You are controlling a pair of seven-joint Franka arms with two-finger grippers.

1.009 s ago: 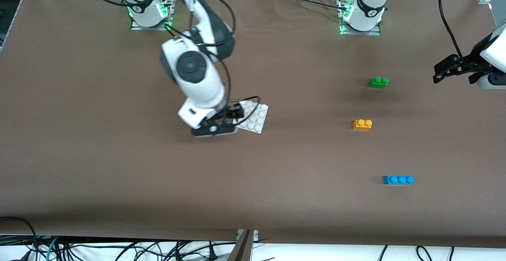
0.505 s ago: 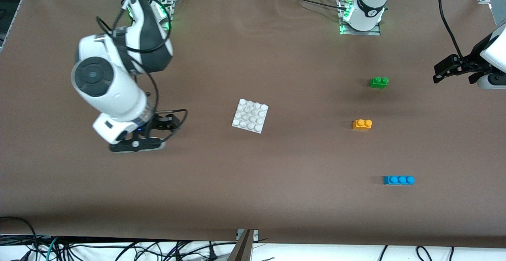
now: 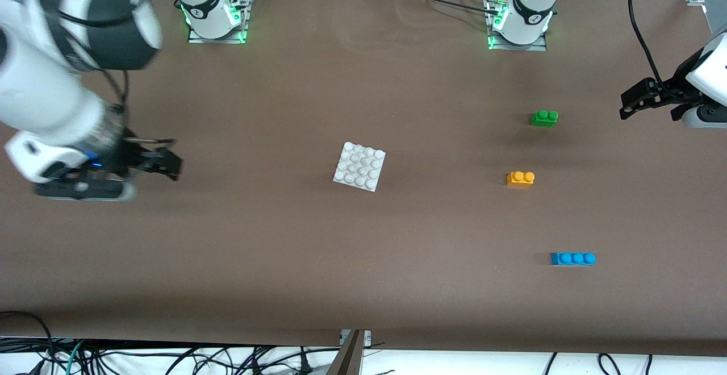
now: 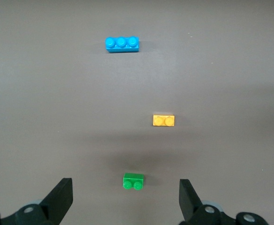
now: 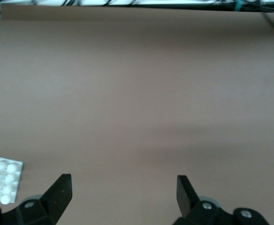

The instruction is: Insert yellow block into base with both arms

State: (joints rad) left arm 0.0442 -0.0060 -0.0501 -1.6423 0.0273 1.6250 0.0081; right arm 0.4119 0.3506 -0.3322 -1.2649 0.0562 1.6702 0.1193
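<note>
The white studded base (image 3: 359, 166) lies flat in the middle of the table; one corner of it shows in the right wrist view (image 5: 1, 183). The yellow block (image 3: 520, 178) lies on the table toward the left arm's end, apart from the base, and shows in the left wrist view (image 4: 164, 120). My right gripper (image 3: 164, 162) is open and empty over the table toward the right arm's end, well apart from the base; its own view (image 5: 123, 192) shows it open. My left gripper (image 3: 633, 102) is open and empty at the left arm's end, also open in its own view (image 4: 126, 197).
A green two-stud brick (image 3: 544, 118) lies farther from the front camera than the yellow block. A blue three-stud brick (image 3: 572, 258) lies nearer to it. Both show in the left wrist view, the green (image 4: 133, 181) and the blue (image 4: 122, 44).
My right arm has swung away from the base toward the right arm's end of the table, leaving the base lying where it was. The left arm has hardly moved.
</note>
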